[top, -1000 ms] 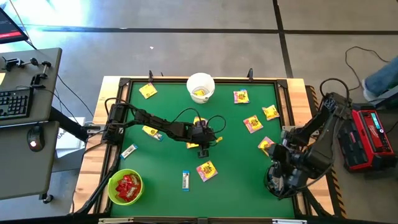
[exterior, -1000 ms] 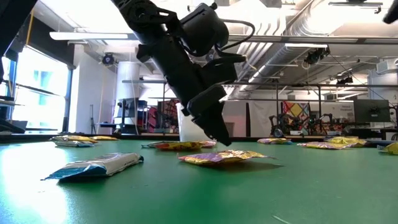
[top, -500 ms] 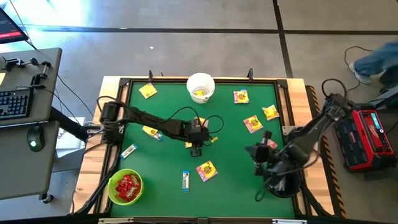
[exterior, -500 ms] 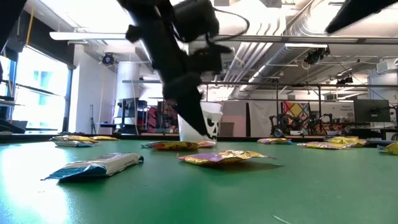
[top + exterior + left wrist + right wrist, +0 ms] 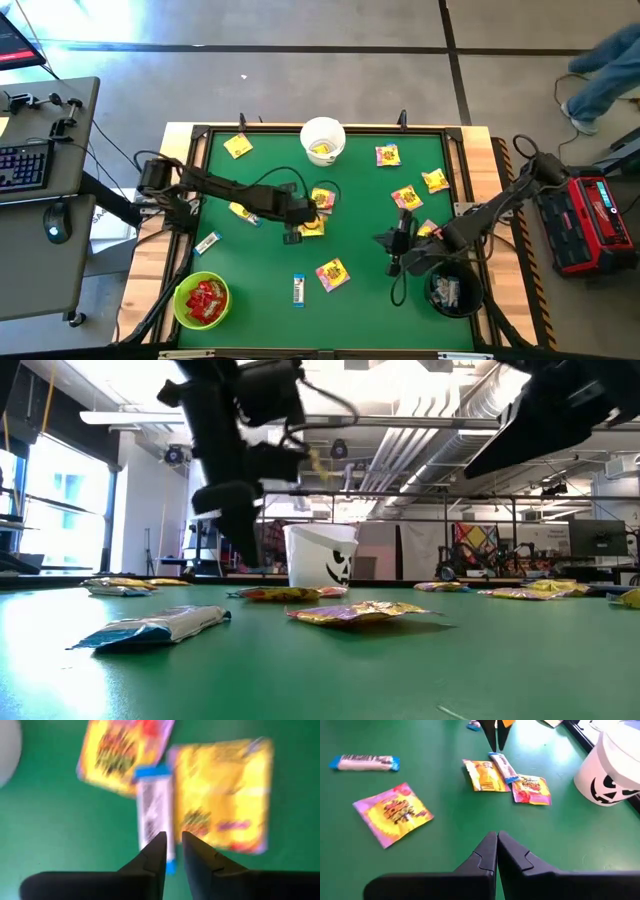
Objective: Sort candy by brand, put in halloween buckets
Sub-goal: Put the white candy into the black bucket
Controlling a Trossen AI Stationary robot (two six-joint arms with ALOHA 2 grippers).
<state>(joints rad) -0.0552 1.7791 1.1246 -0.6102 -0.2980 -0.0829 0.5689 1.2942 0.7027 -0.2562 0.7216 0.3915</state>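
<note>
The left claw [image 5: 293, 235] hangs over the middle of the green bench [image 5: 360, 290], its two fingers drawn nearly together with only a thin gap, and nothing visibly caught between them. In the left wrist view the fingertips [image 5: 159, 841] point straight along a narrow white-and-blue bar [image 5: 155, 815], whose near end shows between the fingers. The bar's long axis runs away from the claw, in line with the fingers, so the coming grasp probably calls for the fingers to straddle it across its narrow width. A yellow packet [image 5: 222, 795] lies touching the bar on one side, and a second yellow packet [image 5: 125, 750] overlaps its far end, which could foul a clean pinch.

The right claw [image 5: 395, 250], fully closed and empty, reaches in from the right side and is farther from this cluster; the left arm is the nearer one.

Nearest the front edge, the lime green bucket [image 5: 177, 305] holds red packets, and the black bucket [image 5: 452, 310] seems to hold a white-and-blue piece. At the far edge, the white bucket [image 5: 323, 128] holds something yellow. Other bars and yellow packets lie scattered about the bench.
</note>
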